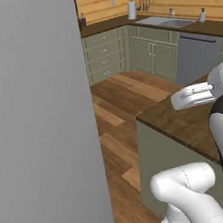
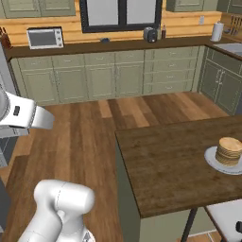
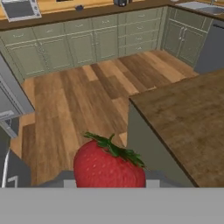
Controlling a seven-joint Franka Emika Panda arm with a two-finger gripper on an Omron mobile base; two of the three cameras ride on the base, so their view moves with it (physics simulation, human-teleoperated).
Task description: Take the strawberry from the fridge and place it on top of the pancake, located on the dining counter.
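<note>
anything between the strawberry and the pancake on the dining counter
Nothing visible blocks the way. The hand holds the strawberry over the wood floor beside the dining counter. The pancake sits on its white plate across bare countertop.

obstacles: fridge point(image 1: 39, 119), a tall grey wall close on the left; bench point(image 2: 179, 156) to the right, its near corner jutting over the floor. on the bench: pancake point(image 2: 229, 150) on a white plate point(image 2: 212, 160) near the far right edge. free room: wood floor point(image 3: 83, 96) between fridge and bench; bare bench top before the plate.
</note>
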